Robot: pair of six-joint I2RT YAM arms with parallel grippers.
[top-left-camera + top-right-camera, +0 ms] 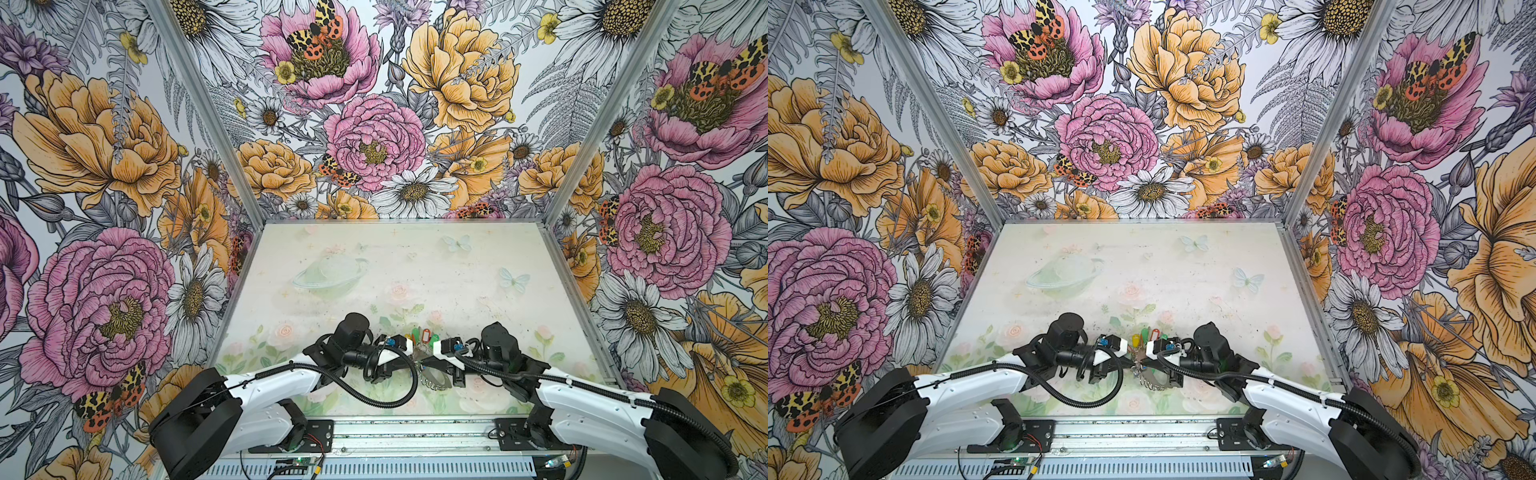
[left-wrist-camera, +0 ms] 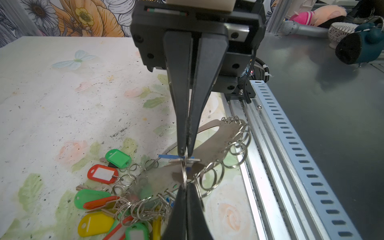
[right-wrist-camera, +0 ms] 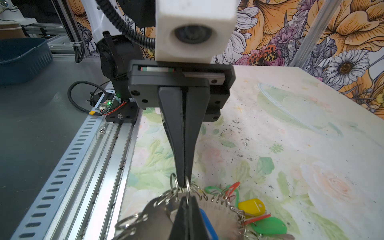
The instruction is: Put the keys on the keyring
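Observation:
The keyring (image 2: 218,143) is a flat grey band fringed with silver rings, held up above the table near its front edge (image 1: 436,380) (image 1: 1152,380). Several keys, green (image 2: 118,159), red (image 2: 102,174) and yellow (image 2: 95,224), hang bunched on its far side (image 1: 419,334). My left gripper (image 2: 185,186) and right gripper (image 3: 185,198) meet tip to tip over the band, and each is shut on a small silver ring (image 2: 184,170) at its edge. A blue key (image 3: 205,220) sits right under the right gripper. In a top view the left gripper (image 1: 415,365) and right gripper (image 1: 424,366) nearly touch.
An aluminium rail (image 2: 270,145) with a slotted cable duct runs along the front edge, just beside the keyring. The floral mat (image 1: 395,270) stretches back to the patterned walls. Off the table are a blue bin (image 3: 20,58) and a bowl (image 2: 340,31).

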